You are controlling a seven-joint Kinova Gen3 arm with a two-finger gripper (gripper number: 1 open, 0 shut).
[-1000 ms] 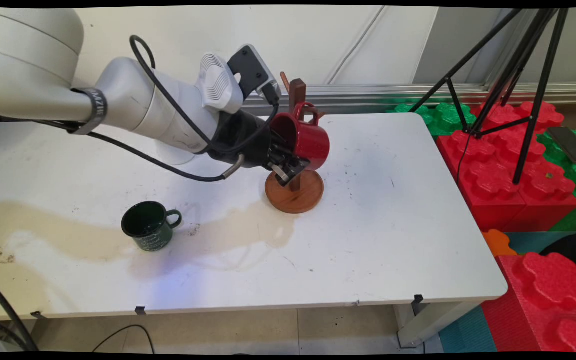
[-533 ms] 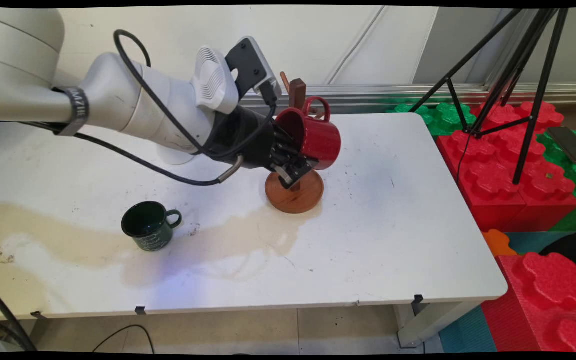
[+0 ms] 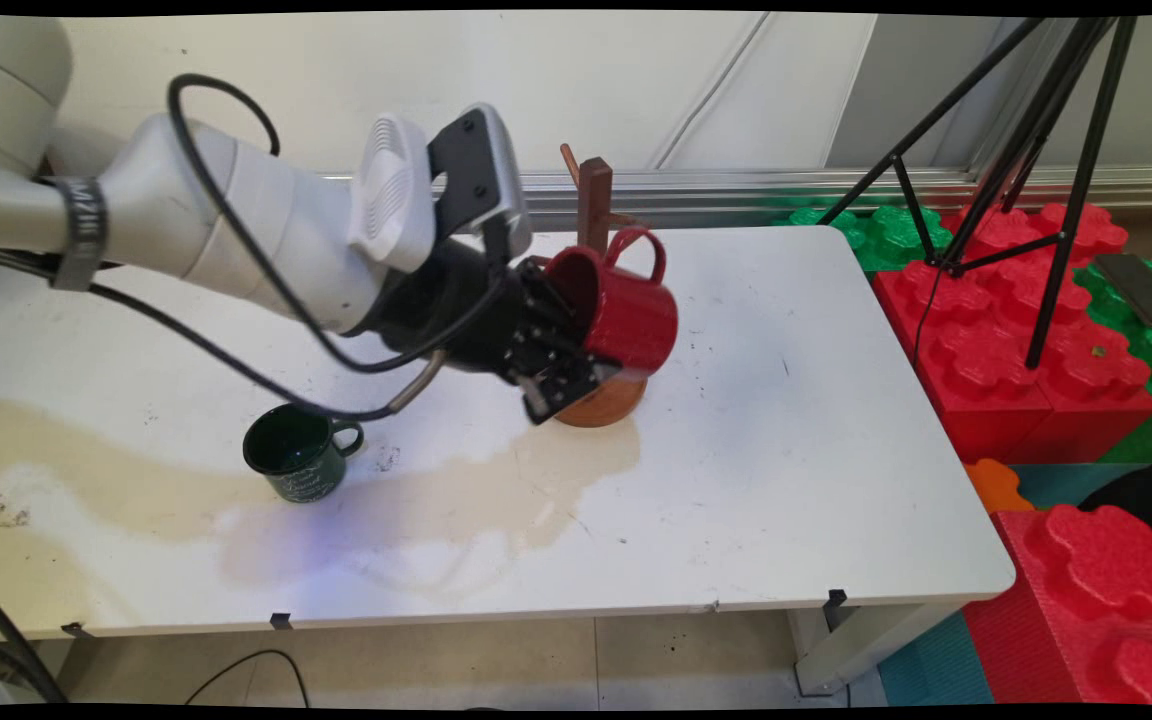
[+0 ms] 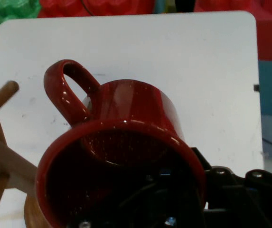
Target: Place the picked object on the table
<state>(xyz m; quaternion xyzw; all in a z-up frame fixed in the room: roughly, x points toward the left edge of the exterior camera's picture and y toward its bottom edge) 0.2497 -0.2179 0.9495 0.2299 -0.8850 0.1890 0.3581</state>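
Note:
My gripper (image 3: pixel 576 350) is shut on the rim of a red mug (image 3: pixel 626 305), which it holds off the table on its side with the mouth toward the arm and the handle up. In the hand view the red mug (image 4: pixel 126 152) fills the frame, one finger inside it and one outside. A wooden mug tree (image 3: pixel 594 195) stands just behind the mug, its round base (image 3: pixel 611 400) partly hidden below it. The tree's pegs (image 4: pixel 0 142) show at the left of the hand view. The handle sits beside the pegs, not on any of them.
A dark green mug (image 3: pixel 298 452) stands upright on the table (image 3: pixel 786 450) to the front left, beside a brownish stain (image 3: pixel 456 480). A black tripod (image 3: pixel 1026 150) and red and green foam blocks (image 3: pixel 1016 330) lie off the right edge.
The gripper has come nearer with the red mug, which has moved away from the tree's upper pegs. The green mug has stayed put.

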